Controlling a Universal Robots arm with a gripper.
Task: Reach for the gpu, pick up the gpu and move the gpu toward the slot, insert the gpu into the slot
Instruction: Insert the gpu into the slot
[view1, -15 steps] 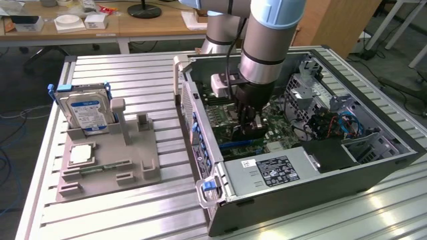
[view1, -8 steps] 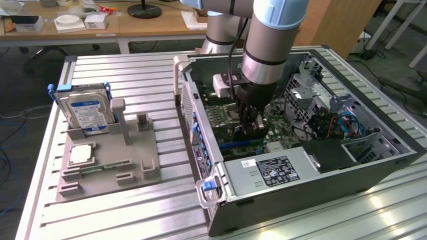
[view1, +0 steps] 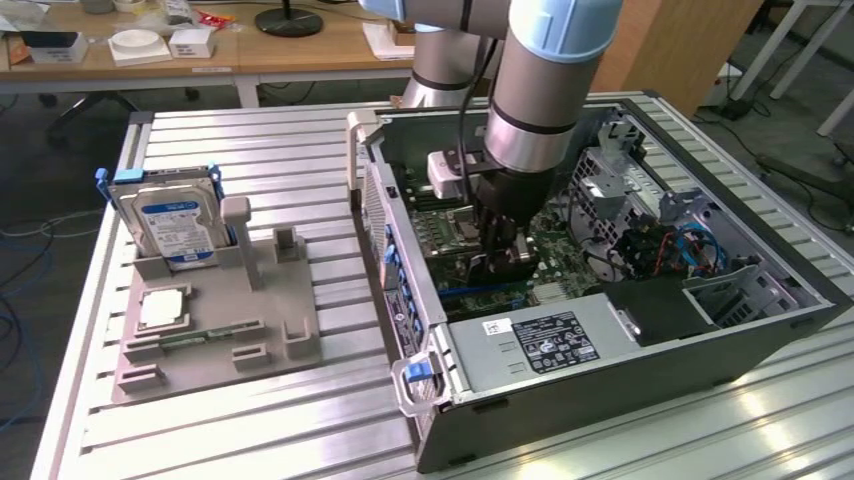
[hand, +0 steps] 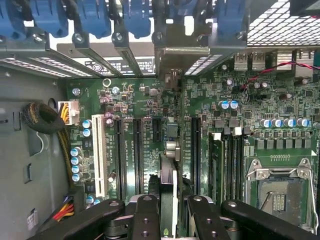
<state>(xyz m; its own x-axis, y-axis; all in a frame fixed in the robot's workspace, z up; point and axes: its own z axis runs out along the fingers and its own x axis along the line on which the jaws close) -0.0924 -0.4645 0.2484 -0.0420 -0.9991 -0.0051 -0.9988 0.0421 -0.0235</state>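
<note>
While the hard drive (view1: 171, 222) stands upright in its blue-edged bracket at about nine o'clock in the exterior view, the grey fixture block (view1: 220, 325) under it also carries a small square chip (view1: 162, 308) and a narrow green memory stick (view1: 211, 334) lying flat toward seven o'clock. Both rest on the ribbed metal table (view1: 267, 160). Just past the middle sits the open computer case (view1: 627, 340), with its power supply (view1: 541, 345) at roughly five o'clock.

From twelve o'clock the robot arm (view1: 534, 90) reaches straight down into the case, and its gripper (view1: 505, 262) hangs just above the green motherboard (view1: 561, 262).

In the wrist view the gripper (hand: 169, 210) has its black fingers (hand: 145, 215) drawn close, pinched on the gpu (hand: 168, 165), which shows edge-on as a thin upright card between them, its silver bracket end toward the case's rear slot covers (hand: 182, 47). The card stands in line with the slot (hand: 156, 129) among the long black connectors; whether it is seated I cannot tell. Memory modules (hand: 216, 160) stand to the far side, and the processor socket (hand: 282, 192) lies at four o'clock.
</note>
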